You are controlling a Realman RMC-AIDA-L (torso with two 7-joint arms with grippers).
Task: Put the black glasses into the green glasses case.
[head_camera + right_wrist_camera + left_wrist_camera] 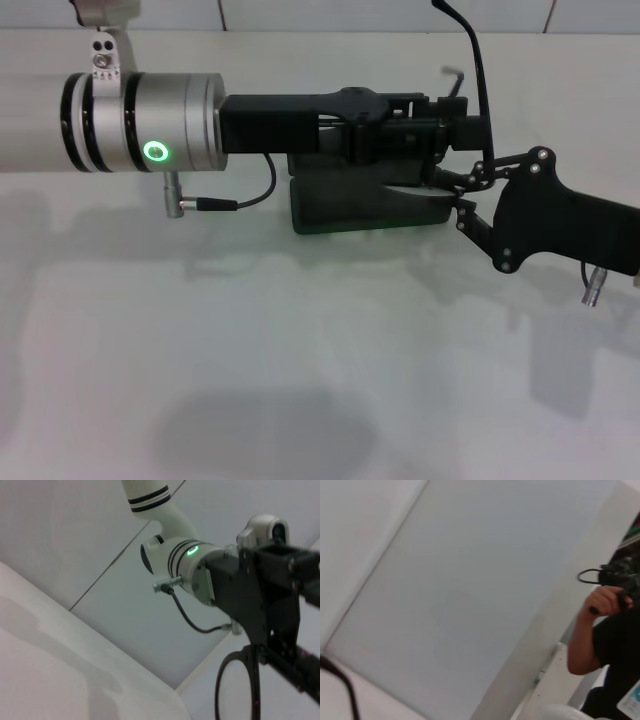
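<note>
The black glasses point(478, 95) are held up in the air above the green glasses case point(365, 205), which lies on the white surface point(300, 380) under the two arms. The left gripper point(455, 125) reaches across from the left, level with the frame, and its fingers are part open near the front of the glasses, though the dark clutter there hides any contact. The right gripper point(468, 190) comes in from the right, its fingers pinched near the hinge where one temple arm rises. In the right wrist view a round lens rim point(237, 687) hangs just beside the left gripper's body (the case is not visible there). The step in hand looks like a mid-air regrasp or folding of the temples. Next, the frame needs lowering into the case, whose open or shut state I cannot tell.
</note>
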